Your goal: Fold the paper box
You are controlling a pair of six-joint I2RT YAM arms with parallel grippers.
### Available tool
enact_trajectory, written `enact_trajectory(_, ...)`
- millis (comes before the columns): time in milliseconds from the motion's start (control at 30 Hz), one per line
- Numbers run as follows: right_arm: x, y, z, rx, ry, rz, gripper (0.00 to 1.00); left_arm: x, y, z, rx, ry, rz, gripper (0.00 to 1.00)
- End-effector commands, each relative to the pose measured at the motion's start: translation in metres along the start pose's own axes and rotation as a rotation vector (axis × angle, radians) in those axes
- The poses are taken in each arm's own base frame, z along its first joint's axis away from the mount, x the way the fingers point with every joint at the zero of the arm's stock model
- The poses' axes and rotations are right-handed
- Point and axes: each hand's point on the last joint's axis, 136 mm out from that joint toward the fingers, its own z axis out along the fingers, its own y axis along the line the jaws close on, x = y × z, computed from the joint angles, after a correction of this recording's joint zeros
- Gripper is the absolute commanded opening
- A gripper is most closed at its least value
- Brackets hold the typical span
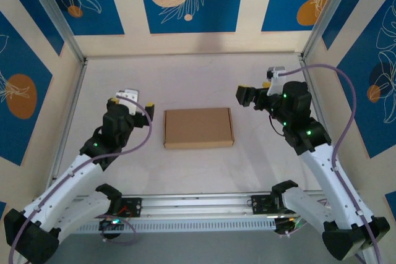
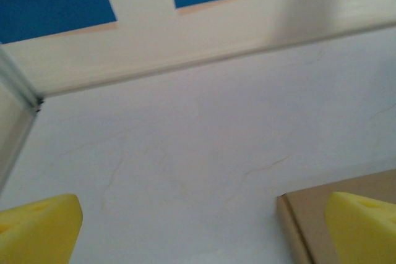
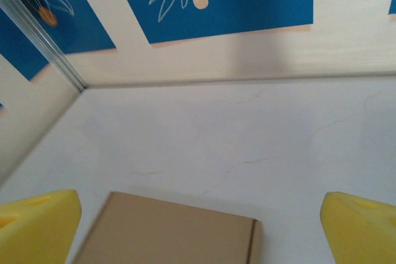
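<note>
- The left arm [image 1: 73,170] rises from the near left corner of the tabletop [image 1: 198,78] and leans in toward the middle. Its elbow is bent and its wrist is aimed at the far edge.
- The left gripper [image 1: 132,102] sits just beside the left edge of the paper box [image 1: 198,127], apart from it. Its yellow fingertips [image 2: 38,230] are spread wide with nothing between them.
- The paper box lies flat and closed in the middle of the tabletop, between the two grippers. Its long sides run parallel to the near edge.
- The right gripper [image 1: 252,95] hangs near the box's far right corner, apart from it. Its fingers [image 3: 362,224] are also spread wide and empty, and in the wrist view the box's far edge shows between them.
- The right arm [image 1: 328,165] climbs from the near right corner and bends inward, with its wrist turned toward the far left corner.
- Bare tabletop rings the box on all four sides.
- The widest free stretch is the far half, up to the back wall [image 1: 247,41].
- A narrower strip lies between the box and the metal rail [image 1: 198,205] along the near edge.
</note>
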Motion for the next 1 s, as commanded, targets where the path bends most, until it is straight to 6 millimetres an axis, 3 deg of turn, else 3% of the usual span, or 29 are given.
enact_trajectory(0,-0.018,0.000,-0.007,0.012,-0.100,-0.220,0.99,0.001,0.010,-0.004,-0.008,-0.047,0.086,1.00)
enact_trajectory(67,-0.014,-0.001,-0.010,0.021,-0.097,-0.285,0.99,0.014,-0.002,-0.003,0.076,-0.065,0.180,1.00)
enact_trajectory(133,-0.007,-0.006,-0.008,0.028,-0.112,-0.336,0.99,0.034,0.002,0.002,0.068,-0.079,0.191,1.00)
enact_trajectory(233,0.021,-0.021,0.007,0.054,-0.143,-0.371,0.99,0.067,0.023,0.017,0.001,-0.057,0.063,1.00)
enact_trajectory(333,0.060,-0.031,0.024,0.027,-0.154,-0.425,0.99,0.077,0.026,0.031,0.013,-0.069,0.032,1.00)
enact_trajectory(433,0.100,-0.068,0.046,0.109,-0.088,-0.322,0.99,0.091,0.037,0.048,-0.035,-0.019,0.026,1.00)
enact_trajectory(533,0.132,-0.107,0.057,0.179,-0.060,-0.211,0.99,0.116,0.053,0.066,-0.071,0.036,-0.109,1.00)
enact_trajectory(600,0.142,-0.128,0.057,0.217,-0.119,-0.148,0.99,0.126,0.066,0.072,-0.091,-0.005,-0.233,1.00)
enact_trajectory(667,0.150,-0.141,0.058,0.226,-0.129,-0.120,0.99,0.123,0.071,0.077,-0.087,-0.058,-0.258,1.00)
enact_trajectory(833,0.153,-0.136,0.073,0.144,-0.142,-0.162,0.99,0.110,0.049,0.102,0.061,-0.065,-0.111,1.00)
enact_trajectory(967,0.158,-0.162,0.077,0.212,-0.170,-0.089,0.99,0.131,0.054,0.104,0.004,-0.152,-0.116,1.00)
